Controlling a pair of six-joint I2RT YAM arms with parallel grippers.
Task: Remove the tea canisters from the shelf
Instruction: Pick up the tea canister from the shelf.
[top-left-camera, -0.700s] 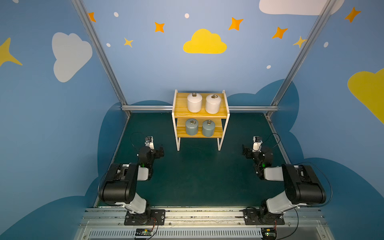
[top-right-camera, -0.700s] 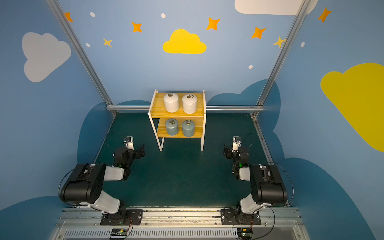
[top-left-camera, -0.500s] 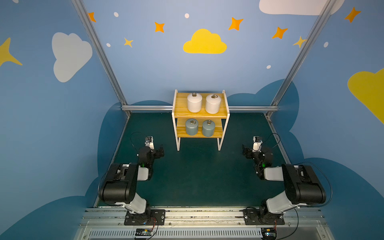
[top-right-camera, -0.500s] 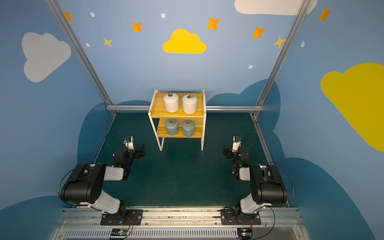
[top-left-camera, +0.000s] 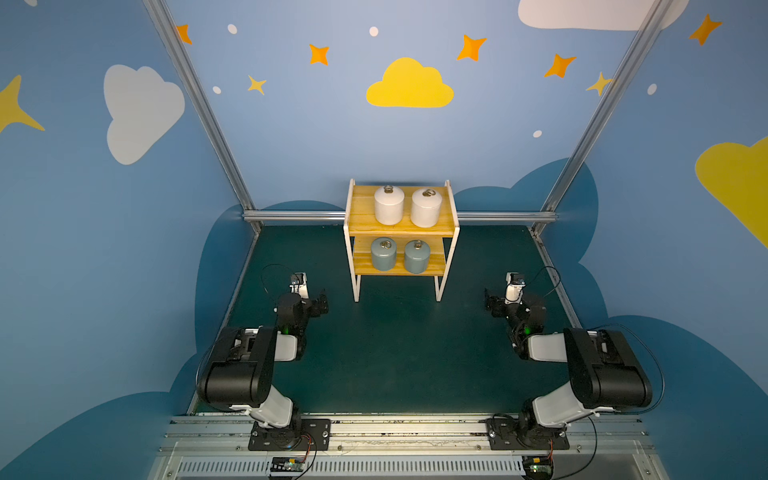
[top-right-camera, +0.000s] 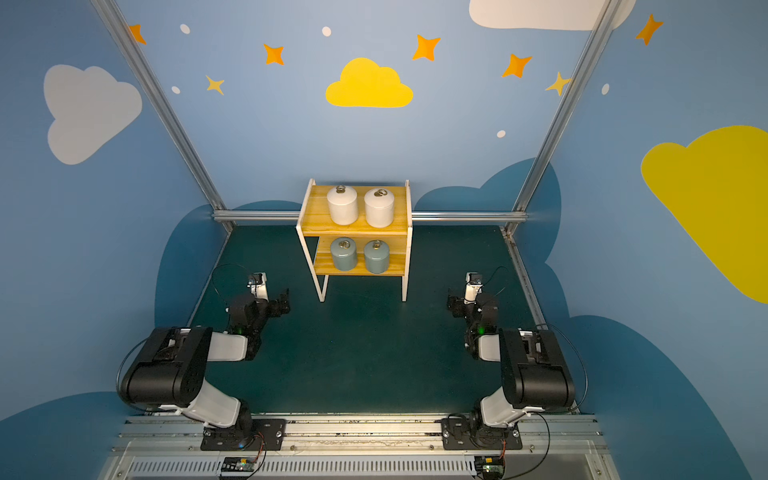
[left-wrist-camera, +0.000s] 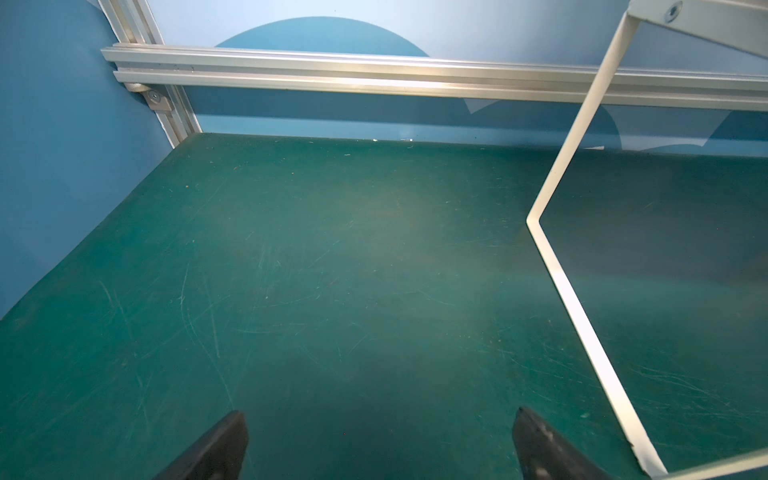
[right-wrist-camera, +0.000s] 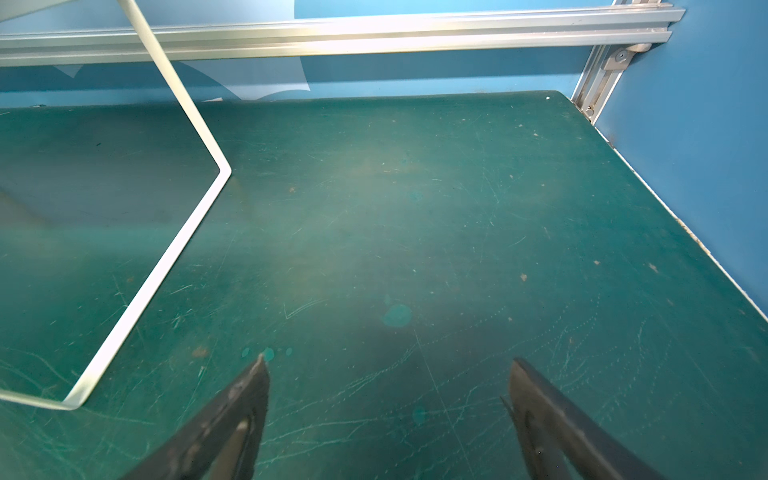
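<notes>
1. Nearest me, the left gripper (left-wrist-camera: 379, 415) hangs low over the green mat (top-left-camera: 395, 353), in front of the shelf (top-left-camera: 361, 216) and off its left side. Its jaws are spread wide and empty, which I read as ready for a canister's girth.
2. The right gripper (right-wrist-camera: 388, 360) mirrors it off the shelf's right side, jaws likewise wide with nothing between them. One arm per side suits splitting the work, I judge.
3. Each wrist view catches only the shelf's white frame leg (left-wrist-camera: 582, 324) on the mat, so neither arm is lined up with a tier yet.
4. On the shelf's lower board stand the left grey-blue canister (top-left-camera: 383, 254) and the right grey-blue canister (top-left-camera: 417, 257), upright, side by side. The top board roofs them, so I would draw them out frontward.
5. On the shelf's top board stand the left white canister (top-left-camera: 389, 205) and the right white canister (top-left-camera: 425, 208), upright and open from above. All four remain to be removed.
</notes>
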